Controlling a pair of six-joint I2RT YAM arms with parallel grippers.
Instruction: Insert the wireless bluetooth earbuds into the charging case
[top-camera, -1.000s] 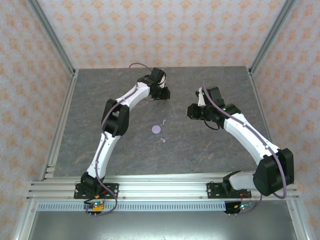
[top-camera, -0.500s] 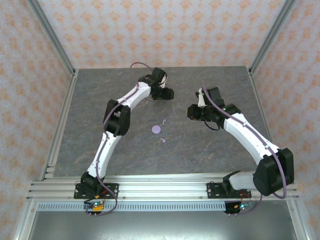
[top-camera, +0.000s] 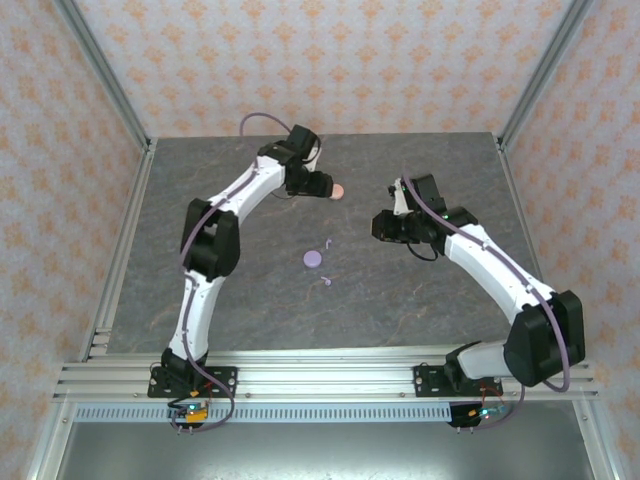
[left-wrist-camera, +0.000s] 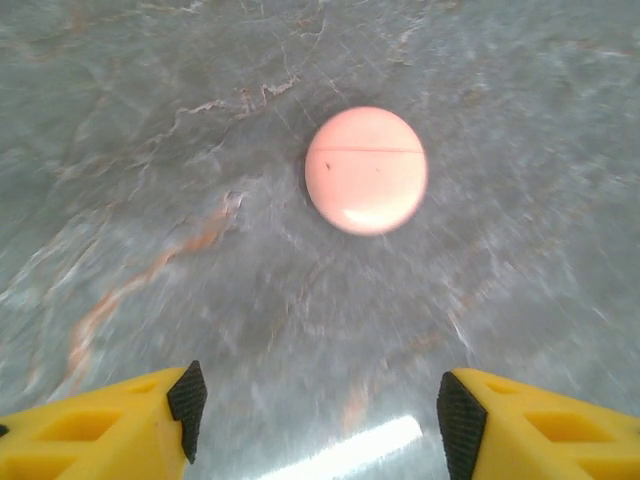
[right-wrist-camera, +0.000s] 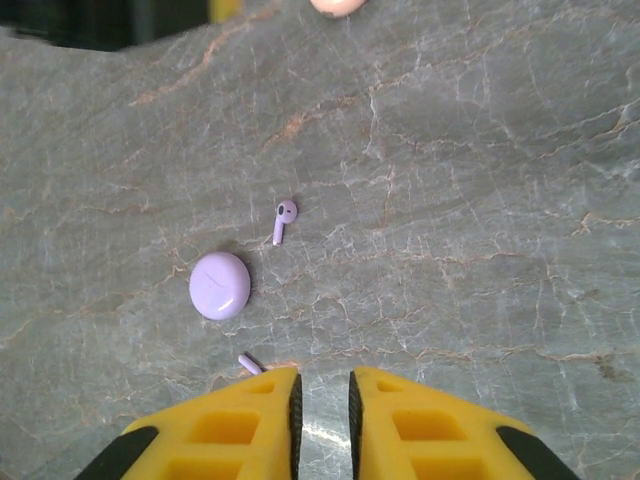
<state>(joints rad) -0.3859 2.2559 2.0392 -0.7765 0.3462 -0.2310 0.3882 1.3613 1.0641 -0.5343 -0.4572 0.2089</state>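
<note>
1. Currently, in the top external view, the lavender case (top-camera: 313, 259) lies near the middle of the tabletop (top-camera: 224, 300). One lavender earbud (top-camera: 327, 243) lies just beside it on the far side. A second lavender earbud (top-camera: 325, 281) lies just beside it on the near side. Neither touches the case. The pink case (top-camera: 338, 190) lies toward the far edge, just beside the left gripper (top-camera: 323, 186). The right gripper (top-camera: 384, 228) hovers to the right of the lavender group.
2. In the left wrist view, the left gripper (left-wrist-camera: 320, 415) stands wide and holds nothing. The pink case (left-wrist-camera: 366, 170) lies ahead of the fingers with its lid down and its seam visible, untouched. Its contents cannot be told.
3. In the right wrist view, the right gripper (right-wrist-camera: 325, 400) is narrow. Only a slit shows between the pads, with nothing in it. The second lavender earbud (right-wrist-camera: 250, 364) lies just beside the tip of one finger. Beyond it lie the lavender case (right-wrist-camera: 220, 285), which appears closed, and the first lavender earbud (right-wrist-camera: 284, 220).
4. Handling, as a judgement: each earbud is likely very light, rigid and smooth. It may skid or flick away under a glancing touch.
   - Grip across the stem or just below the bulb, with the pads square to it.
   - Use low force.
   - The case is likely a slick dome and may slide when pushed, so brace it at its rim.
   - Open the lid before insertion.
</note>
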